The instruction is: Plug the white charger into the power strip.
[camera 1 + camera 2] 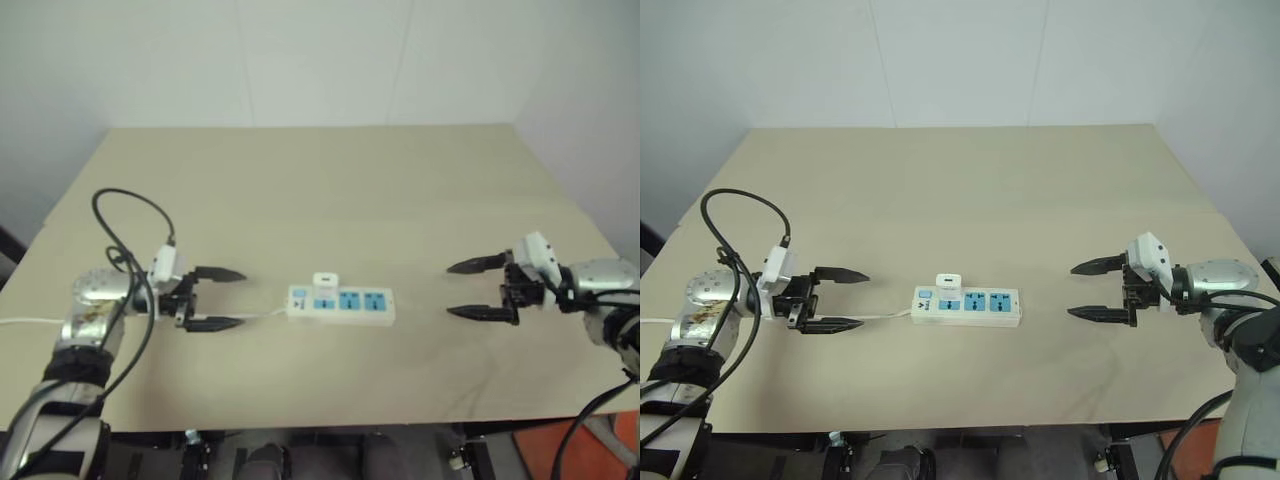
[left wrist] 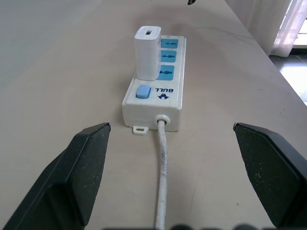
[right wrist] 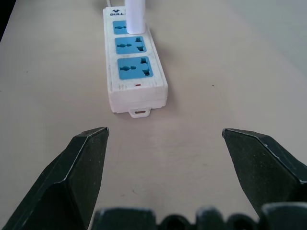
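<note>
From the head camera you see the power strip (image 1: pixel 341 304) lying mid-worktop (image 1: pixel 320 190), the white charger (image 1: pixel 324 285) standing upright in the socket nearest its switch end. The left gripper (image 1: pixel 221 298) and right gripper (image 1: pixel 473 289) flank it, well apart, both spread wide and empty.

Your left wrist camera looks along the cord (image 2: pixel 162 177) toward the charger.

Your right wrist camera faces the strip's two free sockets.
</note>
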You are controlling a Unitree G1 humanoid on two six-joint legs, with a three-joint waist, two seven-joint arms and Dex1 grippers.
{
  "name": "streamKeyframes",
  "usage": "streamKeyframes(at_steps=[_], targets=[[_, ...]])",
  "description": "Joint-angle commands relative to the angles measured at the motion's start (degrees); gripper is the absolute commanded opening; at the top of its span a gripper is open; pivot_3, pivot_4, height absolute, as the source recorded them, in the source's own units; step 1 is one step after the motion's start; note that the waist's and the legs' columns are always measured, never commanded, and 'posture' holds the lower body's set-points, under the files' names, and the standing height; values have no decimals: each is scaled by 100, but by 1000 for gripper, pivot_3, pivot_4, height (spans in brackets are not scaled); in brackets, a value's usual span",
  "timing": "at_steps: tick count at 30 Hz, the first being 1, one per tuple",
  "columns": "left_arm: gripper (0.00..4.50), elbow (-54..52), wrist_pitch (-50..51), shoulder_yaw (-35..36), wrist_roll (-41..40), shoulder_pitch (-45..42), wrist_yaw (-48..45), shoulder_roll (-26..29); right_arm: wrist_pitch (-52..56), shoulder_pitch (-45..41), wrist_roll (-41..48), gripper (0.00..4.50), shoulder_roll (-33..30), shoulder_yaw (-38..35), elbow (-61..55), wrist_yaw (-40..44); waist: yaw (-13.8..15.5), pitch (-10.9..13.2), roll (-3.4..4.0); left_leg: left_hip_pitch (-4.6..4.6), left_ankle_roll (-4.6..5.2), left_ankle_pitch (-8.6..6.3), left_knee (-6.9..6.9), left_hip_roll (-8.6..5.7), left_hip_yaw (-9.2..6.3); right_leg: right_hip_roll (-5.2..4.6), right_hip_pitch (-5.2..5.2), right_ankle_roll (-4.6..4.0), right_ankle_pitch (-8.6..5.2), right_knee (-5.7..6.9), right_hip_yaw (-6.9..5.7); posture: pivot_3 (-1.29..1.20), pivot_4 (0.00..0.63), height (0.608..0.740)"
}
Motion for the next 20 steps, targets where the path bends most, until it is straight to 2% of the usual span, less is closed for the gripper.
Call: streamKeyframes(at_steps=[1, 8, 14, 20], targets=[[4474, -107, -55, 179, 76, -54, -20, -64, -331, -73, -128, 4500, -266, 41, 143, 268, 0, 0, 0, 0, 0, 0, 0, 0, 0, 0, 0, 0, 0, 0, 0, 0, 150, 740], [4474, -158, 3, 215, 361, -110, 77, -114, -891, -90, -370, 4500, -392, -160, 143, 231, -22, 0, 0, 1, 0, 0, 0, 0, 3, 0, 0, 0, 0, -2, 1, 0, 150, 740], [4474, -147, 109, 265, 522, -42, 115, -84, -274, -611, -854, 4500, -391, 729, 143, -422, -13, 4, 6, 3, -1, 0, 0, 1, 7, 0, -2, 0, 0, 3, 6, 0, 150, 740], [4474, -232, 80, 437, 461, 42, 113, -152, 265, -912, -743, 4500, -313, 776, 143, -72, 8, 5, 7, 0, 0, 0, 0, 0, 8, -1, -3, 0, 0, 4, 6, 0, 150, 740]])
